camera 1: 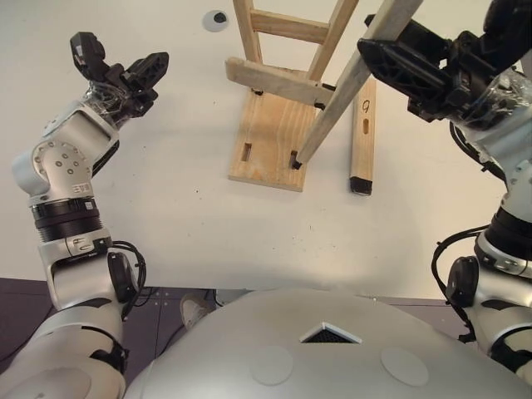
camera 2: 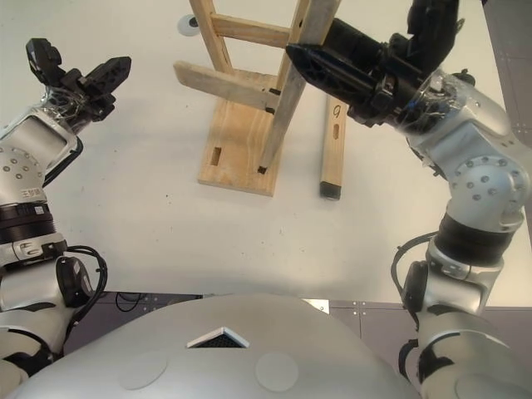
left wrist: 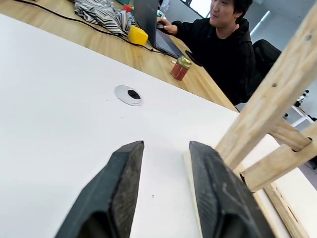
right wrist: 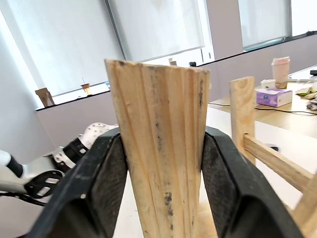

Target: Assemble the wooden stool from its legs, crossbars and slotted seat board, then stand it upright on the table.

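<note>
Left eye view: right gripper (right wrist: 161, 148) shut tight on a tilted leg (camera 1: 337, 96), low end down at the slot (camera 1: 295, 160) in the near right corner of the seat board (camera 1: 266, 133). Hard to tell if pushed into the slot or just touching it. Seat board flat on the table (camera 1: 166, 208), toward the far edge, near the middle. More legs joined by crossbars (camera 1: 283, 27), standing up from the far part of the board. Left gripper (left wrist: 164, 148) part open, holding nothing, up over the left side of the table, well apart from the board.

Could jam in the slot if pushed down while leaning like this. Could also shove the board along the table, with nothing pinning it down. Might knock the standing legs over too.

Low crossbar (camera 1: 274, 81) right by the held leg, maybe touching, so easy to bump. A loose leg (camera 1: 363, 137) flat on the table just beside the board's right edge, close to the held leg's foot. An open slot (camera 1: 247, 151) at the board's near left corner. A googly eye (camera 1: 215, 19) by the table's far edge.
</note>
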Robot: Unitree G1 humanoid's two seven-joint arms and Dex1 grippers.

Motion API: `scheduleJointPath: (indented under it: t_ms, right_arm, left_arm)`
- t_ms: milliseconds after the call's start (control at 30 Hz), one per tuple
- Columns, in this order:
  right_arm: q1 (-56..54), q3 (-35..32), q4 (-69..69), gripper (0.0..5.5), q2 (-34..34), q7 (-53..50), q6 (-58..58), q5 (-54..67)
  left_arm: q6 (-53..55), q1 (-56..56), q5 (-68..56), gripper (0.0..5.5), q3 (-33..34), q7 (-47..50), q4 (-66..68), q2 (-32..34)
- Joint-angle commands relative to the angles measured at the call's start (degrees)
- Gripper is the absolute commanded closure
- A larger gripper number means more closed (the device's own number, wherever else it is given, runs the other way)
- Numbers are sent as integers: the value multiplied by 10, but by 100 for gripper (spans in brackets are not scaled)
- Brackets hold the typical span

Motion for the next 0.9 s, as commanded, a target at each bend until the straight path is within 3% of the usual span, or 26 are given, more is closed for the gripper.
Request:
scheduleJointPath:
  t_ms: [33,500,900]
  right_arm:
    - [6,14,29,345,5,14,-40,-31]
    - [-19,47,85,345,38,21,-73,-45]
    - [6,66,95,345,-18,73,-86,-93]
  left_arm:
    - [-1,-20,19,385,11,-7,19,-1]
    - [-3,-53,57,385,11,-44,70,-23]
    - [1,-50,65,385,19,-51,65,-27]
